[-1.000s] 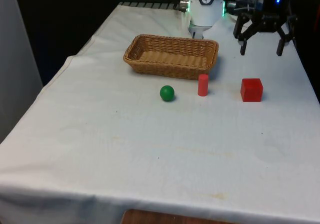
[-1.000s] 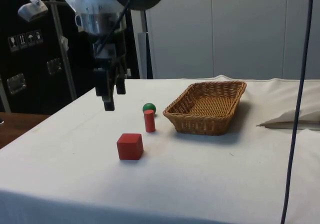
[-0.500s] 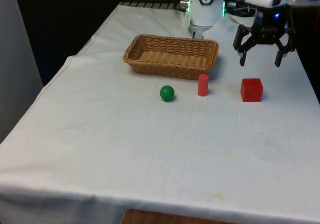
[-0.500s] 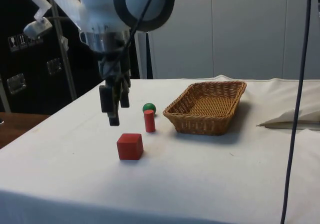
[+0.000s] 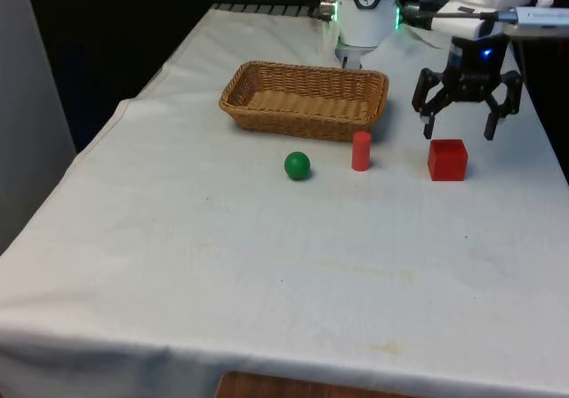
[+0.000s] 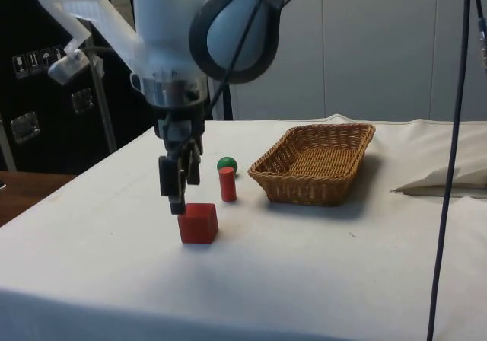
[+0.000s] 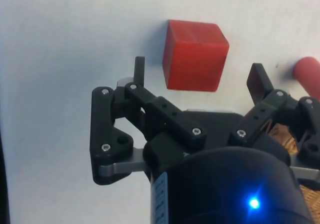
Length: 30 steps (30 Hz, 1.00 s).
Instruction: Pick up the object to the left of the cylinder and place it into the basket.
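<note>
Cloth [image 5: 222, 265], white and faintly creased, covers the whole table, its weave smooth apart from a few pale stains near the front edge. Arm [image 6: 183, 36] comes next in bulk: glossy white shells with a grey ring joint, bending down over the front view's right side of the table. Basket [image 5: 305, 99] sits toward the far end, an oblong of woven tan wicker with a braided rim and sloping walls, nothing inside it. Gripper [image 5: 458, 136] is matte black, its linkages bolted with small silver screws; it hangs just above and slightly behind the cube [image 5: 447, 159], fingers [image 7: 138, 70] spread wide and holding nothing, one on each side of the cube's width in the wrist view. The cube is red, sharp-edged with a dull, slightly streaked face, resting flat on the cloth on the front view's right of the cylinder [image 5: 360, 150]. The cylinder is a short red peg standing upright, just in front of the basket's near wall. Ball [image 5: 297, 165], green, round and smooth, lies on the cloth at the front view's left of the cylinder, near it but not touching, well apart from the gripper.
</note>
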Each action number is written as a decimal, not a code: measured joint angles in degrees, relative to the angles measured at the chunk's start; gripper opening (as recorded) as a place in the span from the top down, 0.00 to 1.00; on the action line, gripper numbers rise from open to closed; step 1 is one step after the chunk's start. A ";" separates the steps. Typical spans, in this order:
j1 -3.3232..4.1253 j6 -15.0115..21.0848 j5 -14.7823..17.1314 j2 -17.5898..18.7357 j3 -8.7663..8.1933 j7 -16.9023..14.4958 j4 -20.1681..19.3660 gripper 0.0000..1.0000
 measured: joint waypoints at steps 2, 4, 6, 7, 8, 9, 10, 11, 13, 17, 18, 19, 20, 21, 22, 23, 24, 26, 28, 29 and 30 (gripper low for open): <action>-0.06 0.46 0.06 0.29 0.06 0.00 -0.06 0.00; -0.06 1.72 0.46 1.26 0.17 -0.06 -0.17 0.00; -0.06 2.46 0.86 1.89 0.29 -0.17 -0.23 0.00; -0.06 2.46 0.86 1.89 0.29 -0.17 -0.23 0.00; -0.06 2.81 1.03 2.23 0.34 -0.23 -0.23 0.00; -0.06 3.21 1.15 2.52 0.40 -0.29 -0.29 0.00; -0.11 3.90 1.32 3.15 0.52 -0.29 -0.34 0.00; -0.11 4.30 1.43 3.44 0.57 -0.29 -0.40 0.00; -0.17 5.04 1.55 3.95 0.63 -0.29 -0.52 0.00; -0.34 5.96 1.66 4.53 0.69 -0.40 -1.03 0.00; -0.40 6.19 1.66 4.64 0.69 -0.46 -1.20 0.00; -0.40 6.19 1.66 4.64 0.69 -0.46 -1.20 0.00; -0.57 6.65 1.66 4.76 0.63 -0.57 -1.60 0.00; -0.63 6.76 1.66 4.81 0.57 -0.63 -1.78 0.00; -0.69 6.88 1.66 4.81 0.57 -0.69 -1.95 0.00; -0.74 7.05 1.66 4.81 0.57 -0.74 -2.18 0.00; -0.74 7.28 1.66 4.87 0.57 -0.74 -2.35 0.00; -0.80 7.51 1.66 4.87 0.57 -0.80 -2.46 0.00; -0.86 7.73 1.66 4.98 0.57 -0.80 -2.58 0.00; -0.86 7.79 1.66 5.04 0.57 -0.80 -2.58 0.00; -0.86 7.85 1.66 5.10 0.57 -0.80 -2.58 0.02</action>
